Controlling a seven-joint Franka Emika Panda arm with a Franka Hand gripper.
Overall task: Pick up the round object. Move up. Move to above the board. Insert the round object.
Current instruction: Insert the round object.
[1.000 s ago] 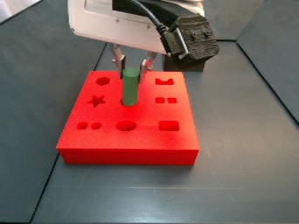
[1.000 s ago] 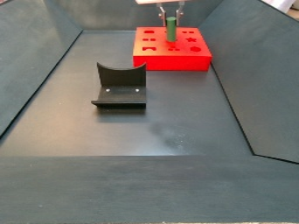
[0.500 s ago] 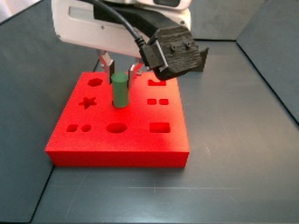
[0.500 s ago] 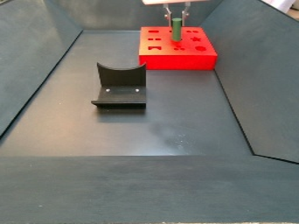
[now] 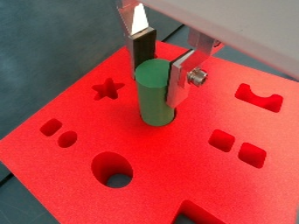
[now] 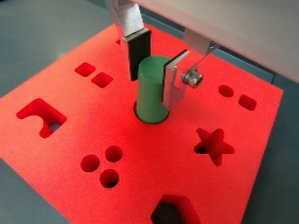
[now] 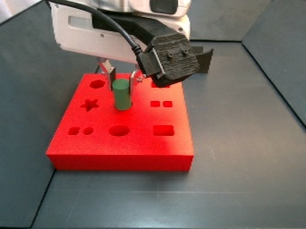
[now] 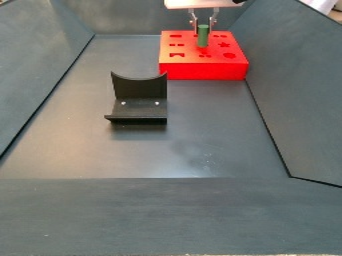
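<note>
Standing upright now in the middle cut-out of the board, with the foot of the round object sunk below the red surface and most of its green length above it. Flanked near its top by the gripper, silver plates either side in both wrist views; one plate lying flat against the green flank, the dark pad opposite closed on it too. Still clamped, not yet let go.

Comparing with a second ago in both side views: board and round object displaced together a little across the floor, then unchanged over the last half second. Probably dragged sideways by the gripper with the peg already lodged in the hole, though only a guess. Showing less green height above the red top than before, so some further sinking lately.

Meaning for the task: picking, lifting and carrying over evidently done, insertion begun and likely near its end. Calling next for either a gentle straight push or a clean release and a vertical retreat, avoiding any sideways pull liable to shift the board again or tilt the round object.

Standing well apart nearer the middle of the floor, the fixture, empty and playing no part.
</note>
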